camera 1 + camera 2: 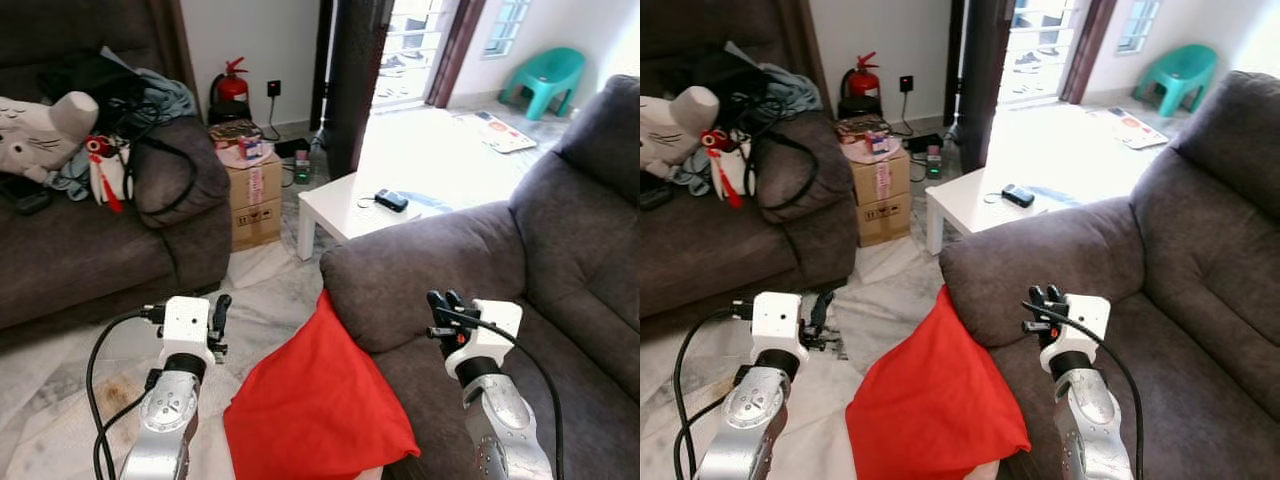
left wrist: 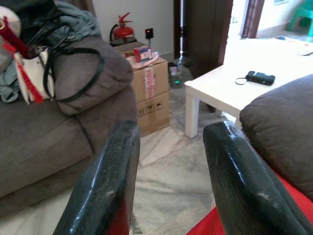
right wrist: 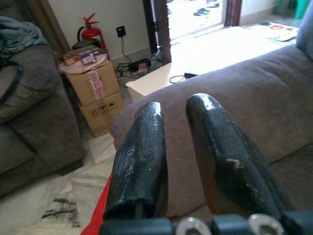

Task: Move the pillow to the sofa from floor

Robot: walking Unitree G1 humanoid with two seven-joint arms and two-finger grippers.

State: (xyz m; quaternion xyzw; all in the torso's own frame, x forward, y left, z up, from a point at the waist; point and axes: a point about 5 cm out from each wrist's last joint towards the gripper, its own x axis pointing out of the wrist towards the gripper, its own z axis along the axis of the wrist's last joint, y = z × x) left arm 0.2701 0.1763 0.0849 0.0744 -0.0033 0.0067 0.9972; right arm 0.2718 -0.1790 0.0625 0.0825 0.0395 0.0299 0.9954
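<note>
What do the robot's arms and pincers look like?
Both arms are shiny silver tubes with black rings at the wrists. A white boxy block tops each one. The left pincer and right pincer have two long, glossy black fingers, scuffed in spots. Black cables loop from the white blocks down beside each arm.

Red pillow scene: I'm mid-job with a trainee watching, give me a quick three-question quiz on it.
1. True or false: the red pillow lies on the sofa seat.
2. What does the pillow lean against? A) cardboard box B) sofa armrest C) white table
3. What red thing stands by the far wall?

Key: 1. False; it sits on the floor between the left gripper and the right gripper. 2. B. 3. The fire extinguisher.
</note>
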